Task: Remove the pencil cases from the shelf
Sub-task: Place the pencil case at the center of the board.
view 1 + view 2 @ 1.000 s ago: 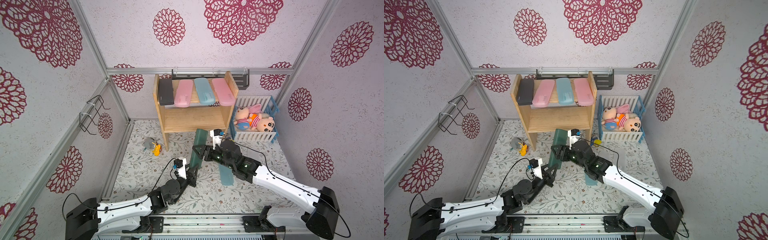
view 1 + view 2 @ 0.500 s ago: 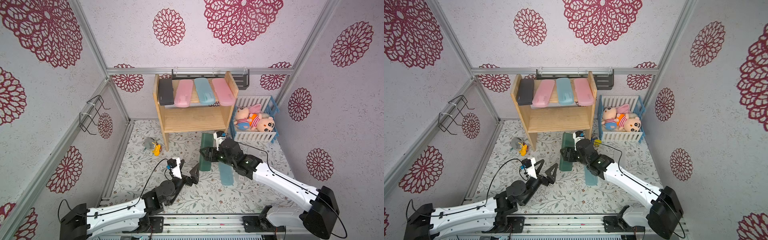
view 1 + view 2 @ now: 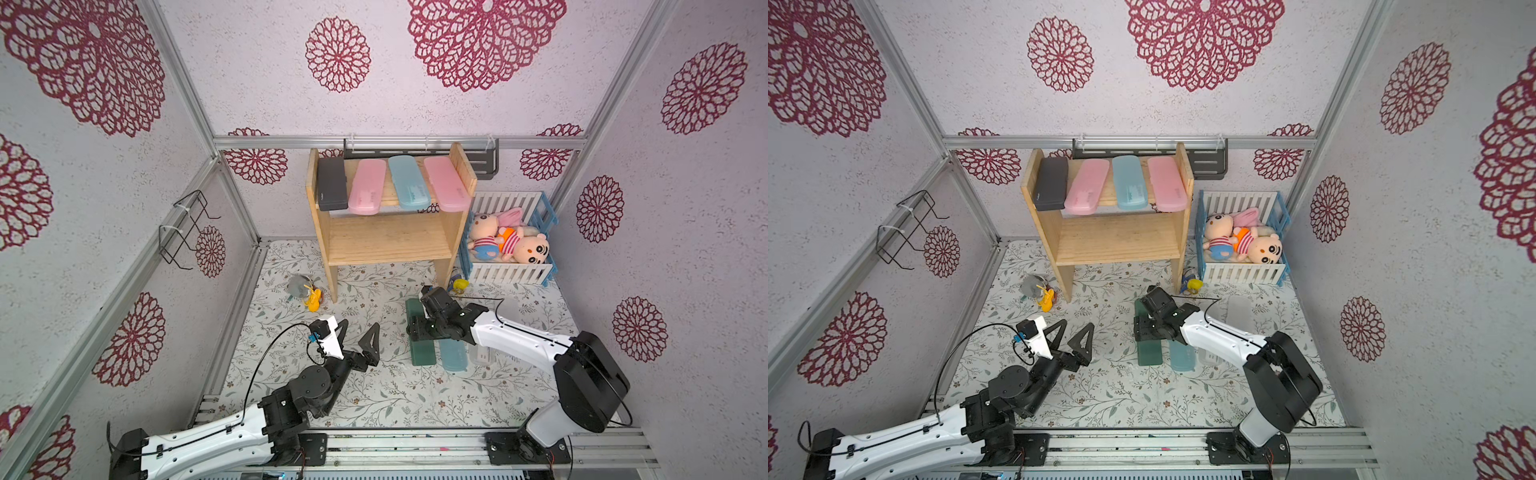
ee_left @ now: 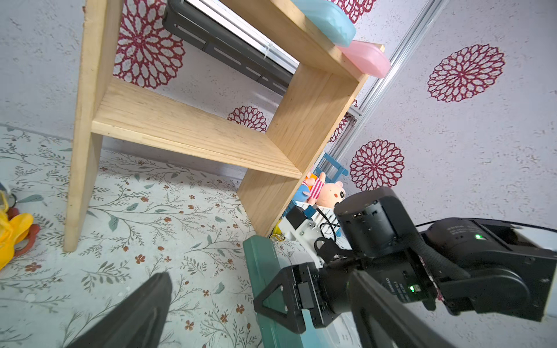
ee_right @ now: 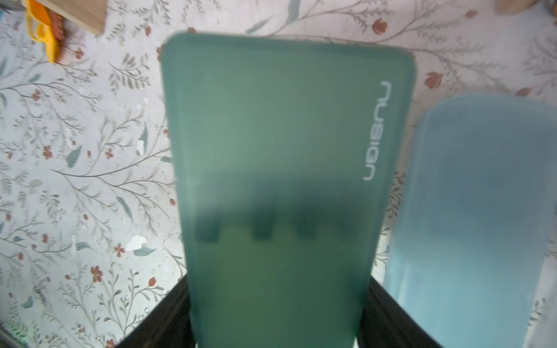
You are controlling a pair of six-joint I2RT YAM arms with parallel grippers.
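Left gripper (image 3: 357, 334) was wide open with nothing between the jaws, over the floral mat (image 3: 374, 399), lower centre-left in both top views.

Right gripper (image 3: 420, 329) was clamped across the long sides of the dark green pencil case (image 3: 423, 355), centre of frame, off the shelf (image 3: 390, 249) and in front of its right leg. In the right wrist view the case ran out flat between the two fingers (image 5: 159, 319) with the mat behind it. Couldn't tell whether it touched the mat.

A teal case (image 3: 454, 359) lay on the mat just right of the green one and parallel to it. A frosted clear case (image 3: 481, 356) sat just right of that, partly under the right arm.

The shelf stood upper centre against the back wall. Its top board held four cases side by side, from left to right: black case (image 3: 331, 185), pink case (image 3: 368, 191), light blue case (image 3: 409, 187), second pink case (image 3: 446, 187). Their near ends overhung the front edge.

The crib (image 3: 507, 272) with plush dolls was right of the shelf. A yellow toy (image 3: 312, 299) lay by the shelf's left leg.
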